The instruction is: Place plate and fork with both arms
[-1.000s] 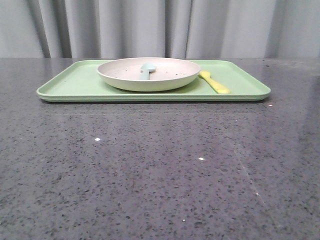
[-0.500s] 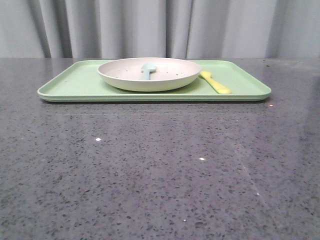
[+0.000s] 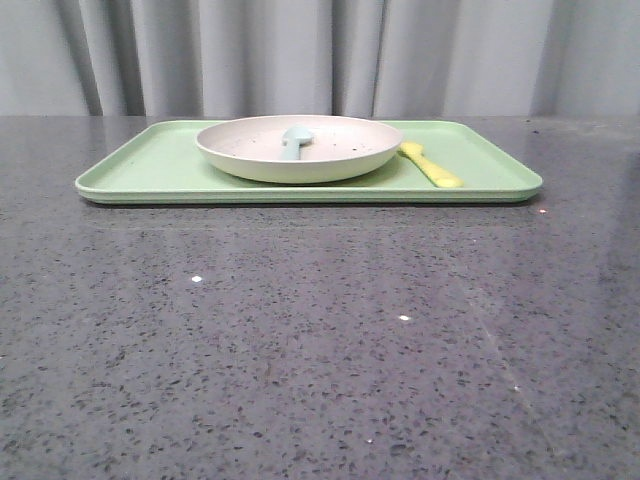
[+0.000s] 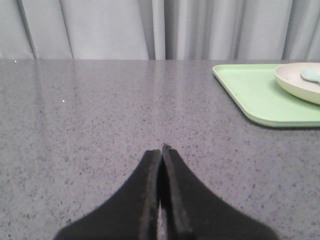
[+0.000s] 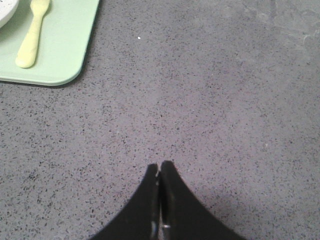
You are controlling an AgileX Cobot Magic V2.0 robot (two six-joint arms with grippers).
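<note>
The cream speckled plate sits in the middle of the light-green tray at the back of the table. The yellow fork lies on the tray just right of the plate. The plate's edge shows in the left wrist view, and the fork in the right wrist view. My left gripper is shut and empty over bare table, well short of the tray. My right gripper is shut and empty over bare table, away from the fork. Neither gripper shows in the front view.
A pale blue-green utensil lies inside the plate; it also shows in the left wrist view. The grey speckled tabletop spreads in front of the tray. Grey curtains hang behind the table.
</note>
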